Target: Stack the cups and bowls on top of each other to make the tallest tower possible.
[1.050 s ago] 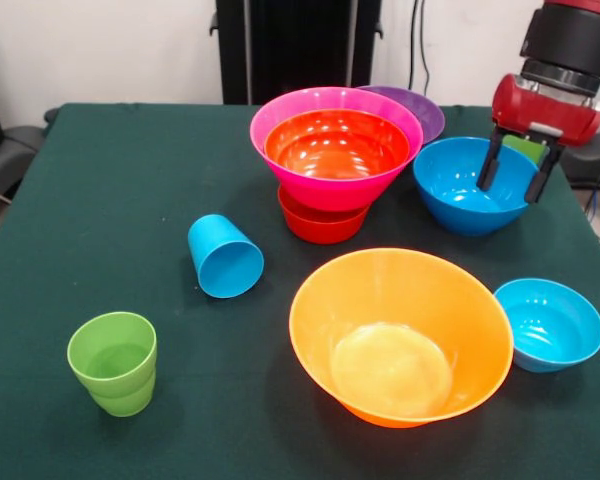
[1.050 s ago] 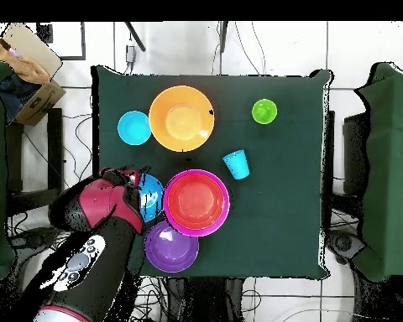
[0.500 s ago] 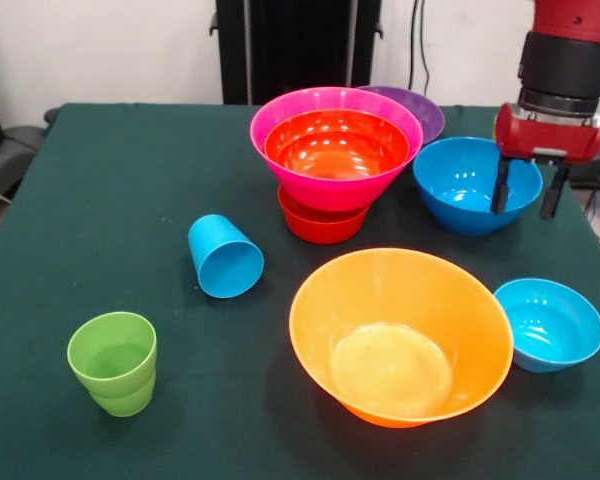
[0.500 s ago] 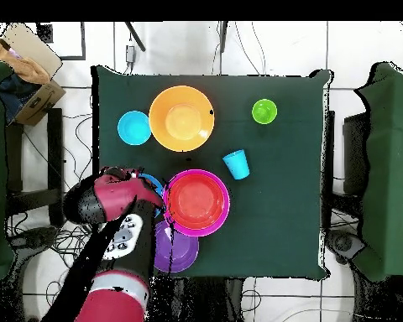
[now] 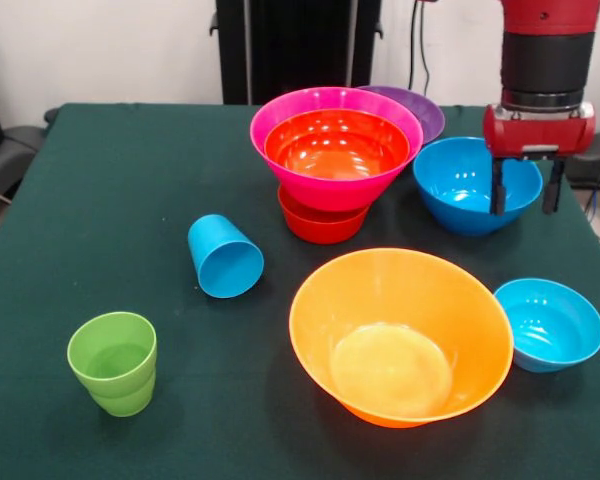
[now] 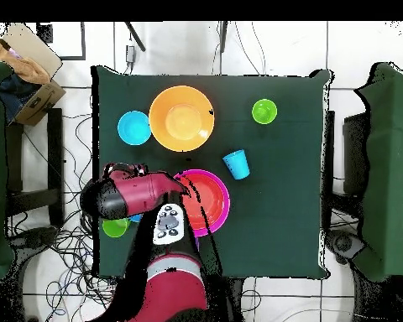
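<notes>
Glossy round bowls (image 5: 338,150) nested, fingers (image 5: 497,190) seemingly parted over blue bowl (image 5: 470,185)

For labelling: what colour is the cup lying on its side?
Sky blue cup; clearest in the front view.

The big red arm (image 6: 159,251) reaches over the green bench (image 6: 280,218) and hides its tool. Its round head covers part of the pink bowl (image 6: 213,201), which has a red bowl (image 6: 206,194) inside. A bit of green (image 6: 115,227) peeks out just beside the head. Farther out sit the big orange bowl (image 6: 181,118), a small blue bowl (image 6: 133,127), a blue cup (image 6: 236,163) and a green cup (image 6: 264,111).
</notes>
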You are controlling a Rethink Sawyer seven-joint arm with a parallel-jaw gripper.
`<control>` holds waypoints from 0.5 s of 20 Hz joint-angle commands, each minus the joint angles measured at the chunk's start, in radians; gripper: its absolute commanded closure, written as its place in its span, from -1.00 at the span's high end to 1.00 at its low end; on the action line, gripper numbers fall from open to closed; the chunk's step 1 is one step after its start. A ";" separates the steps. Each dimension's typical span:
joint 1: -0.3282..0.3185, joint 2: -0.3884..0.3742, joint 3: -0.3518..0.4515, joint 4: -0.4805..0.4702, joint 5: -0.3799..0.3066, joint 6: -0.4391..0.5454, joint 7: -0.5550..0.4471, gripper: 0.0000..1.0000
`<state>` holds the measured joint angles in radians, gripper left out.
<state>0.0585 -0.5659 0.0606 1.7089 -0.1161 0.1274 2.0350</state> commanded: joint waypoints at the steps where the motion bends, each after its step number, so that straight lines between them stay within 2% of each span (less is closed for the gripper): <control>1: 0.099 -0.001 0.042 -0.004 -0.065 0.073 0.021 1.00; 4: 0.201 0.050 -0.087 -0.082 -0.053 0.108 0.054 1.00; 10: 0.261 0.093 -0.152 -0.136 -0.018 0.132 0.069 1.00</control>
<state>0.2905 -0.5503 -0.0751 1.6539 -0.1159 0.1339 2.0350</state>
